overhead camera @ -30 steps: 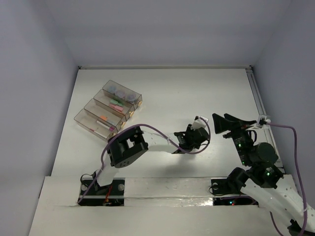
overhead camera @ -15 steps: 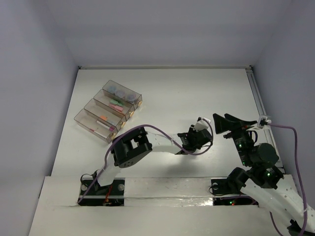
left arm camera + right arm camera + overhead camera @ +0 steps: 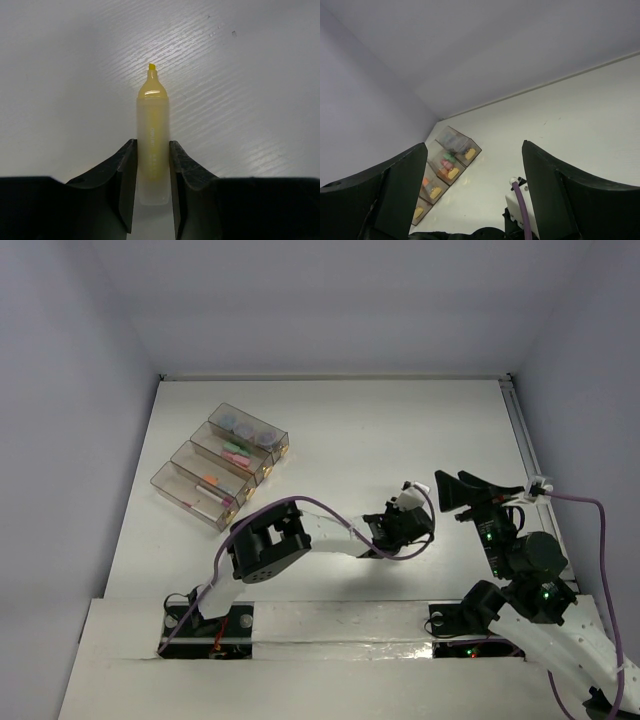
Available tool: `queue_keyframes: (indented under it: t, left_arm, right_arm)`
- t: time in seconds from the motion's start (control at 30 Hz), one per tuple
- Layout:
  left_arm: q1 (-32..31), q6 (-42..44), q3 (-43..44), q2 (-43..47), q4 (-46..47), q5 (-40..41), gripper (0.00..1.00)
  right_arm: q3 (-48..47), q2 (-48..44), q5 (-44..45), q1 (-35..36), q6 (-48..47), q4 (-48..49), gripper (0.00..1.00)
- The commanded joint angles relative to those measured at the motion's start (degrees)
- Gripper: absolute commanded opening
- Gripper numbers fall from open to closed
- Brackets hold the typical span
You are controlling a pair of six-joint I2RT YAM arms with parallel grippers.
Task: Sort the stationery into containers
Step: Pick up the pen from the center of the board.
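A stubby yellow stick (image 3: 152, 135) with a chisel tip lies on the white table, pointing away from the left wrist camera. My left gripper (image 3: 152, 165) is down at the table with its jaws pressed on both sides of the stick's body. In the top view the left gripper (image 3: 403, 523) hides the stick. My right gripper (image 3: 470, 490) is raised, wide open and empty; it also shows in the right wrist view (image 3: 475, 192). Four clear containers (image 3: 220, 468) stand in a row at the far left, holding blue-grey discs (image 3: 245, 427), pink and green sticks (image 3: 237, 453), an orange stick (image 3: 210, 480) and a white pen (image 3: 205, 497).
The containers also show in the right wrist view (image 3: 447, 165), with yellow labels on their near ends. The left arm's purple cable (image 3: 320, 508) loops above the table. A rail (image 3: 520, 430) runs along the table's right edge.
My left gripper has shifted a little to the right and nearer to the bases. The right arm has not moved.
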State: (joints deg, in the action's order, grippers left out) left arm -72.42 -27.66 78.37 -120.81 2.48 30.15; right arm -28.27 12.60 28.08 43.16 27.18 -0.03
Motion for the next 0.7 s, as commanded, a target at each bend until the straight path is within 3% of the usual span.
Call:
queue_keyframes:
  t: [0.0, 0.2, 0.4, 0.5, 0.67]
  left_arm:
    - [-0.35, 0.76, -0.23, -0.39, -1.52, 0.87, 0.00]
    - [-0.35, 3.49, -2.25, 8.83, 5.42, 0.79, 0.00]
    - [-0.35, 6.21, -6.47, 23.67, 11.58, 0.00, 0.00]
    - [1.22, 5.17, -10.15, 28.94, 12.02, -1.23, 0.00]
    - [4.65, 0.60, -23.50, 40.19, 15.00, -2.99, 0.00]
  right_arm:
    - [-0.38, -0.82, 1.54, -0.27, -0.81, 0.30, 0.81]
    - [-2.57, 0.49, 1.54, -0.27, -1.78, 0.91, 0.75]
    - [-5.12, 2.69, 0.84, -0.27, -2.66, 0.82, 0.74]
    - [-6.44, 5.41, -0.47, -0.27, -3.97, 0.21, 0.73]
    - [-10.13, 15.75, -6.18, -0.27, -5.82, -5.85, 0.74]
